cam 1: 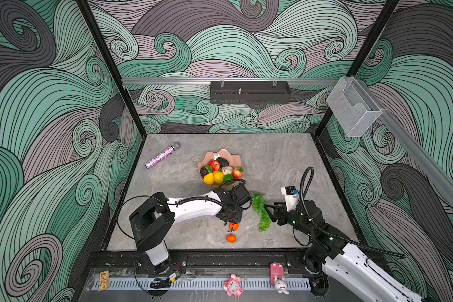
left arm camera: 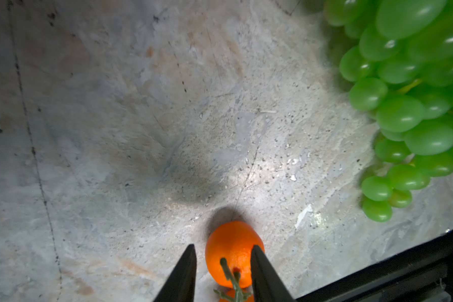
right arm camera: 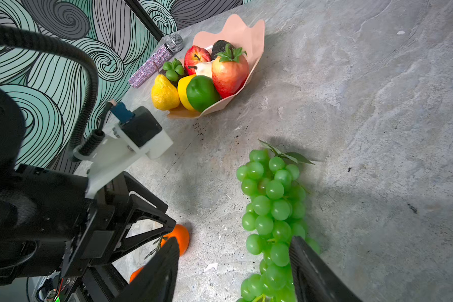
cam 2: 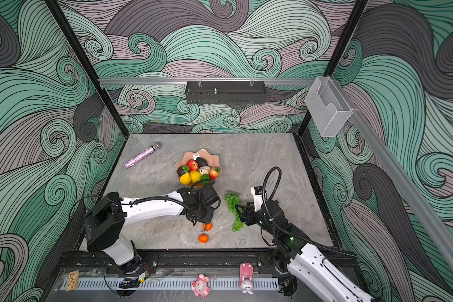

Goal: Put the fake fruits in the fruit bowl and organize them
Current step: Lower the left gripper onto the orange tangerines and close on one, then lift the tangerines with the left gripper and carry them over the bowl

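Two orange tangerines (cam 1: 231,238) joined by a green stem lie near the table's front. My left gripper (left arm camera: 223,246) hangs over the farther tangerine (left arm camera: 229,248), its jaws open around it and the stem; one finger overlaps the fruit's edge and the other stands clear of it. Green grapes (cam 1: 260,211) lie to the right. My right gripper (right arm camera: 233,251) is open low over them, with the bunch (right arm camera: 272,204) beside one finger. The pink fruit bowl (cam 1: 230,154) holds an apple (cam 1: 215,164), a strawberry (cam 1: 238,172), yellow fruits (cam 1: 213,177), a lime (cam 1: 228,178) and avocados.
A glittery pink microphone (cam 1: 162,155) lies at the back left of the table. A black shelf (cam 1: 250,92) hangs on the back wall and a clear box (cam 1: 353,107) on the right wall. Small pink toys (cam 1: 232,285) sit on the front rail.
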Controlling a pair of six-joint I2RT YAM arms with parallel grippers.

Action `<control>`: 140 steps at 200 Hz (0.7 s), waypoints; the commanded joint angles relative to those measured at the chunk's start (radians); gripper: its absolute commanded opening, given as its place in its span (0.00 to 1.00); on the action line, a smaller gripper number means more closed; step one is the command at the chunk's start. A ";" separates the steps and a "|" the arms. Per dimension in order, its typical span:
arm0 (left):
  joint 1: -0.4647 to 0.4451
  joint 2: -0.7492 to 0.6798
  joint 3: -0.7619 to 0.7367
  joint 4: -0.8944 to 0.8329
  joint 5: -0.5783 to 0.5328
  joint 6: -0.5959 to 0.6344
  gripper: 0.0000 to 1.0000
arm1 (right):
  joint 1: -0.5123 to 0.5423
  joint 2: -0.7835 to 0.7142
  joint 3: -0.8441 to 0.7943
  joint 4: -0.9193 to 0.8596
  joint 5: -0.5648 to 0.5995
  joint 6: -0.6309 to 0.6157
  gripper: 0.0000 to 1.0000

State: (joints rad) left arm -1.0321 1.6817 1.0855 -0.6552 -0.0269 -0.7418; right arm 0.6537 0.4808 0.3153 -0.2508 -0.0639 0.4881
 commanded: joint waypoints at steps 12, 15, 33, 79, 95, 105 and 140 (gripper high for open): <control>0.011 0.037 0.057 -0.014 0.027 0.001 0.25 | 0.004 -0.002 -0.012 0.014 -0.007 0.014 0.67; 0.012 0.038 0.057 -0.013 0.027 0.001 0.23 | 0.004 0.000 -0.013 0.015 -0.008 0.014 0.67; 0.012 0.040 0.061 -0.013 0.032 0.006 0.13 | 0.006 0.010 -0.011 0.016 -0.009 0.010 0.67; 0.013 0.022 0.077 -0.022 0.036 0.036 0.03 | 0.004 0.014 -0.015 0.019 -0.008 0.007 0.67; 0.012 0.019 0.109 -0.052 0.034 0.073 0.00 | 0.004 0.012 -0.014 0.017 -0.005 0.007 0.67; 0.012 0.017 0.129 -0.076 0.023 0.094 0.00 | 0.004 0.010 -0.012 0.013 -0.002 0.007 0.67; 0.014 -0.018 0.258 -0.165 -0.039 0.186 0.00 | 0.005 -0.011 0.002 -0.022 0.022 0.000 0.67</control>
State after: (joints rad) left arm -1.0267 1.7126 1.2381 -0.7227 -0.0078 -0.6460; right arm 0.6537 0.4911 0.3126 -0.2531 -0.0612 0.4911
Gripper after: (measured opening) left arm 0.057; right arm 0.666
